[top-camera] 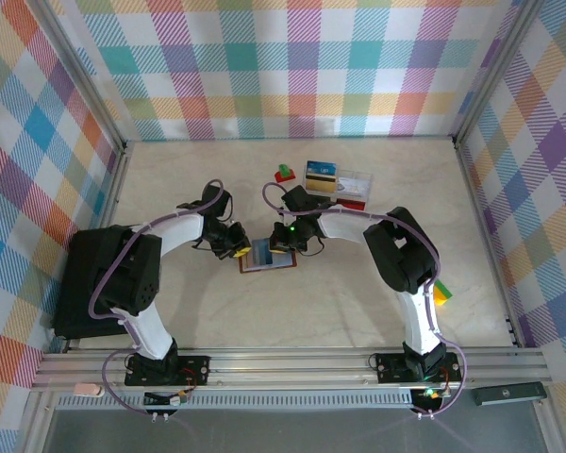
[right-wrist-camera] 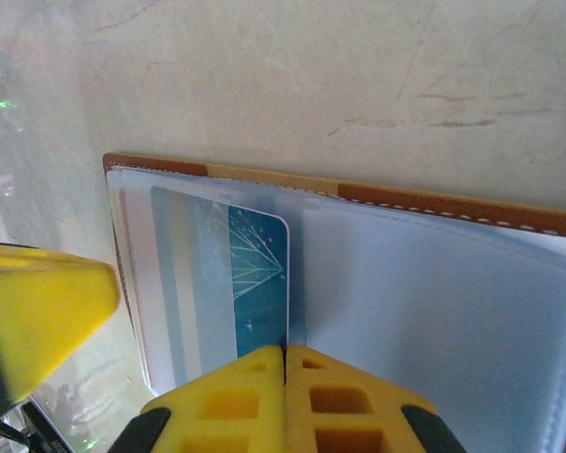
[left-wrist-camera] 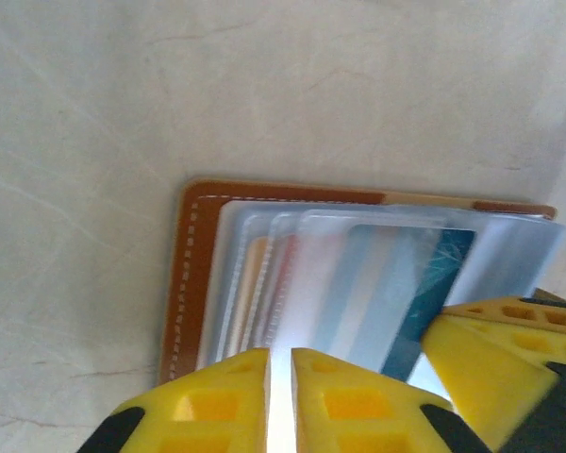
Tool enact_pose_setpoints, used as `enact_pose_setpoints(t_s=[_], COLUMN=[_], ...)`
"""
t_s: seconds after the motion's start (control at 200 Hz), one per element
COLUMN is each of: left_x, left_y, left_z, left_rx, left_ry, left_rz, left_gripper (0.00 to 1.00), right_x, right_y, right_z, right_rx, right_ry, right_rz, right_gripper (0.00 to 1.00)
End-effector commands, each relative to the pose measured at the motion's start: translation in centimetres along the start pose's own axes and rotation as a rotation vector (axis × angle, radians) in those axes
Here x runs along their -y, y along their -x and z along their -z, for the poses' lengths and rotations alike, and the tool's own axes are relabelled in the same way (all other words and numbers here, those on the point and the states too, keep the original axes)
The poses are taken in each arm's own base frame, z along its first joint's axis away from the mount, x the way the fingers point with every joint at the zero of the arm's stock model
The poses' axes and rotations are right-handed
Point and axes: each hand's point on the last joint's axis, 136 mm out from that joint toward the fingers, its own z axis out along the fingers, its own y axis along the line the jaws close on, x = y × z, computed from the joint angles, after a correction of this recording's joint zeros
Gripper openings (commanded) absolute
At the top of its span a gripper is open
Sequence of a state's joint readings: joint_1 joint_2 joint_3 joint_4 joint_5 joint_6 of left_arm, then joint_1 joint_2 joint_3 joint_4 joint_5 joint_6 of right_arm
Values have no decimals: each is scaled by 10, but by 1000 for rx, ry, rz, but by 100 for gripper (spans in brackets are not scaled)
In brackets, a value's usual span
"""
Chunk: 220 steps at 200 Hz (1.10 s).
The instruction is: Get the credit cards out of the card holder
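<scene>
The card holder [top-camera: 267, 256] lies open on the table between both grippers, brown-edged with clear sleeves [left-wrist-camera: 264, 274] [right-wrist-camera: 434, 311]. A teal credit card [right-wrist-camera: 255, 274] [left-wrist-camera: 424, 302] sits flat in the top sleeve, and edges of other credit cards [left-wrist-camera: 257, 283] show in the sleeves beneath. My left gripper [top-camera: 234, 247] [left-wrist-camera: 280, 377] is at the holder's left side, jaws nearly together with pale sleeve plastic in the slit. My right gripper [top-camera: 285, 247] [right-wrist-camera: 285, 354] is shut, its tips down on the sleeve at the teal card's right edge, by the fold.
A clear plastic box [top-camera: 351, 187] holding a blue-and-yellow card [top-camera: 321, 176] stands behind the holder, with a red-and-green block [top-camera: 285, 174] to its left. A yellow-green block [top-camera: 441, 292] lies near the right wall. Plaid walls enclose the table.
</scene>
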State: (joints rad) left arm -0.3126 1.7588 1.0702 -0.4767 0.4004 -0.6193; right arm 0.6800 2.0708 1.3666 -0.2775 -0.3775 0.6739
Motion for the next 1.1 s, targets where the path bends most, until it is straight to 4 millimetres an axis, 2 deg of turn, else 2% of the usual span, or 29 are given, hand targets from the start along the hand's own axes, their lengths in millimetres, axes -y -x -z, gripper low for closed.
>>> enact_pose_setpoints(t_s=[0.0,0.07,0.16,0.465,0.565,0.82,1.095], left_x=[22,30,31,1,-11,-26,-32], left_y=[0,-2,-6,-9,-8,-12,-16], left_z=[20,21,11,-18,-21,-27,-30], left_rx=[6,-2,-27,-67,-49,-50,-57], left_ry=[-43,-80,-100,4,49,90,101], left_rz=[-55,-56,-48,-5,-3,6,10], left_gripper=[17,17,16,12,12,11,11], right_x=[3,4,4,2,2,1,-4], right_y=[-5,-6,-5,-7,-9,-11,-14], right_z=[1,-1,-2,-3,-4,-8,-12], right_rx=[-23,-27,-26,-44,-58,-84,-117], right_ry=[2,6,10,35,43,55,84], right_rz=[-27,-30,-34,-32,-34,-41,-45], right_gripper=[4,4,4,6,7,13,18])
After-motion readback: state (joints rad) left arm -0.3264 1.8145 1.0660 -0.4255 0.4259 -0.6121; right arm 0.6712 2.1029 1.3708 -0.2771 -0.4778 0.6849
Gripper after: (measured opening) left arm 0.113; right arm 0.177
